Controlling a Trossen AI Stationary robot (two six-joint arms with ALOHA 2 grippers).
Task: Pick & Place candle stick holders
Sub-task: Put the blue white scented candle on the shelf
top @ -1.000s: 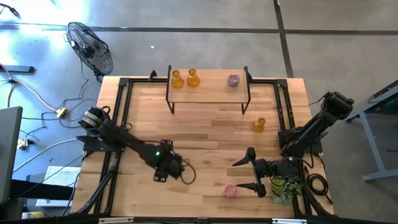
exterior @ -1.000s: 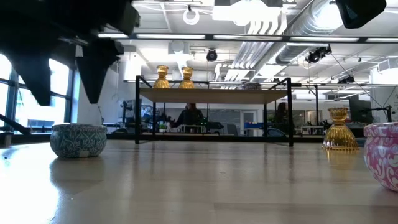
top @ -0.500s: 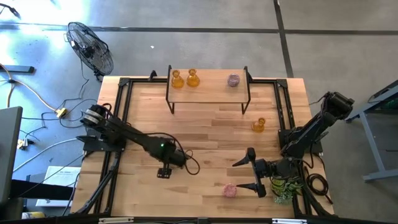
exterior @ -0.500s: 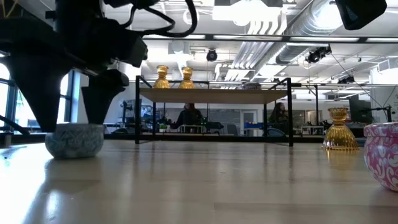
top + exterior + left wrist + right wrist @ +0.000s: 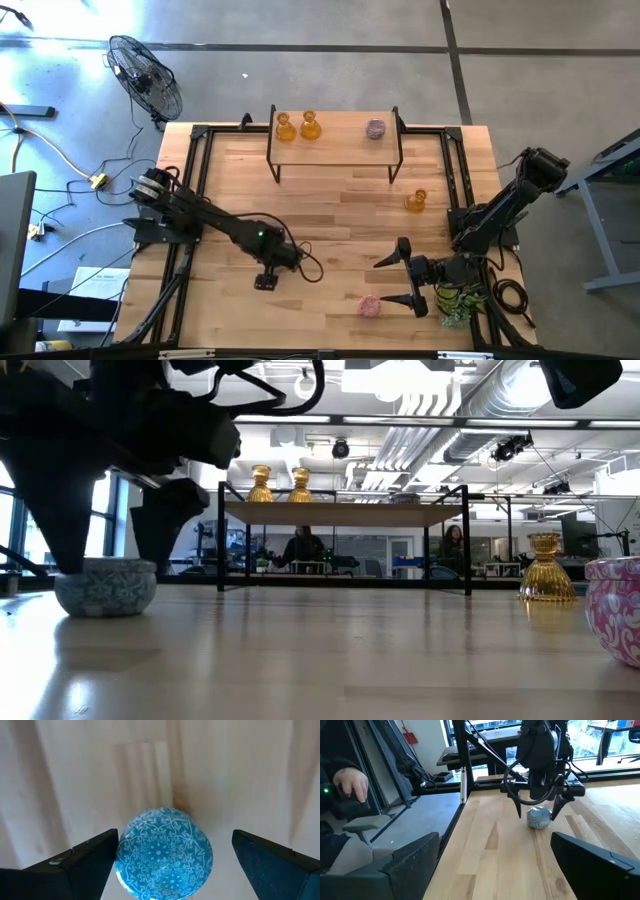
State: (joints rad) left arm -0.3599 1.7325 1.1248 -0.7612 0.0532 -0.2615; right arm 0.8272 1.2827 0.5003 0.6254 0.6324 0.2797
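The small round pale blue glass holder with a white pattern [image 5: 164, 852] sits on the wooden table [image 5: 340, 215], left of its middle. The left gripper [image 5: 105, 550] is right over it, jaws wide, one finger on each side, not squeezing yet. If the fingers close off-centre, the smooth glass could slip out or roll away.

From above, the dark gripper hides the holder. The right gripper [image 5: 401, 279] waits with wide jaws beside a pink patterned glass holder [image 5: 371, 305].
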